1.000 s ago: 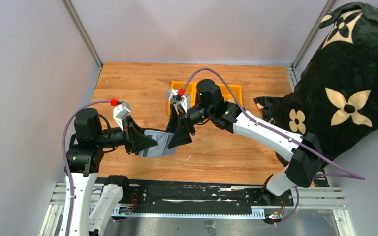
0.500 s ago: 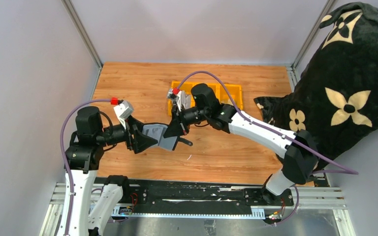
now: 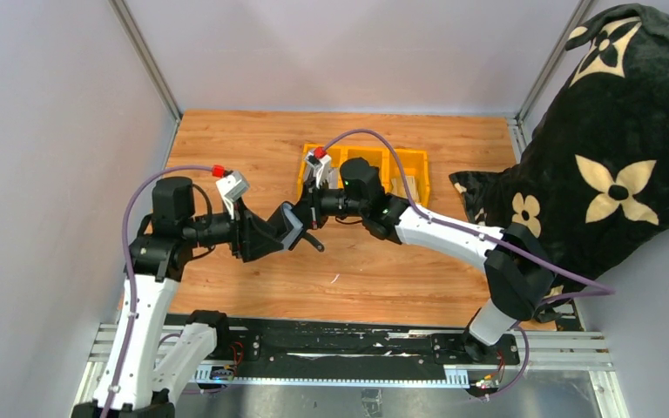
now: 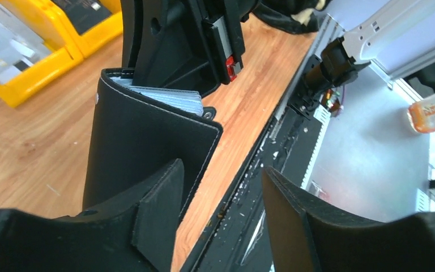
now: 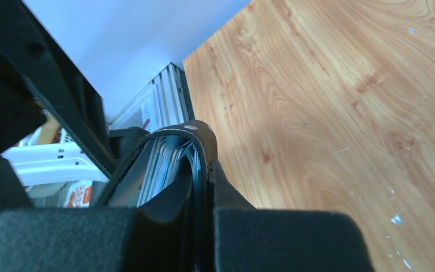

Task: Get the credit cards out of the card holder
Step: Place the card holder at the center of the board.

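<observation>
Woodgrain tabletop [image 3: 383, 270], stitched black card holder [image 4: 147, 141], seemingly stacked cards [image 4: 175, 101]

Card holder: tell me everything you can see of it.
The card holder is a black, leather-like fold-over wallet with stitched edges and a metal snap stud. It is held upright above the table, pale credit cards stacked inside. The right gripper pinches one flap; the open left gripper sits close beside its outer face.

I see matt black, stitched leather-look on the card holder [image 4: 141, 141], smooth pale plastic credit cards [image 4: 170, 97], a grained wood table [image 5: 328, 85], and glossy yellow plastic bins [image 4: 28, 56].
</observation>
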`<control>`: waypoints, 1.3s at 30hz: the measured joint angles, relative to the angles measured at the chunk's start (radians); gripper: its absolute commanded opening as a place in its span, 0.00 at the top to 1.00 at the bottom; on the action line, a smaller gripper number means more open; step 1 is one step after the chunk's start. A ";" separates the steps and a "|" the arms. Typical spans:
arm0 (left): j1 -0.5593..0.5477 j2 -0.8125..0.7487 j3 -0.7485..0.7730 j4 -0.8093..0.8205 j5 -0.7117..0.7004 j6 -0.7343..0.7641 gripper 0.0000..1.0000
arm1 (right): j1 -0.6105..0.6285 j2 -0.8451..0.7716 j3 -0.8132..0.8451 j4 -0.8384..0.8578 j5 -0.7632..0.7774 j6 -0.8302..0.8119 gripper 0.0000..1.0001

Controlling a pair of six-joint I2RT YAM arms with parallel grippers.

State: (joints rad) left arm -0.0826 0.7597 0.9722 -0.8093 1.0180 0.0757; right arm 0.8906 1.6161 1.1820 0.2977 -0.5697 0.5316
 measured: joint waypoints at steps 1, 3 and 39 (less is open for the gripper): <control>-0.007 0.017 0.000 0.000 0.003 0.000 0.46 | 0.001 0.000 -0.014 0.031 0.000 0.015 1.00; -0.033 0.082 0.002 0.000 0.005 0.005 0.51 | 0.001 0.005 -0.049 0.105 0.002 0.052 1.00; -0.378 0.623 -0.130 0.230 -0.610 0.304 0.65 | -0.020 -0.025 -0.439 0.210 0.351 0.151 0.21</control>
State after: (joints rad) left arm -0.4610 1.3827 0.8425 -0.5797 0.4084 0.3801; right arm 0.8707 1.5909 0.7429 0.5079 -0.2184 0.6830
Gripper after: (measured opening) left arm 0.348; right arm 0.783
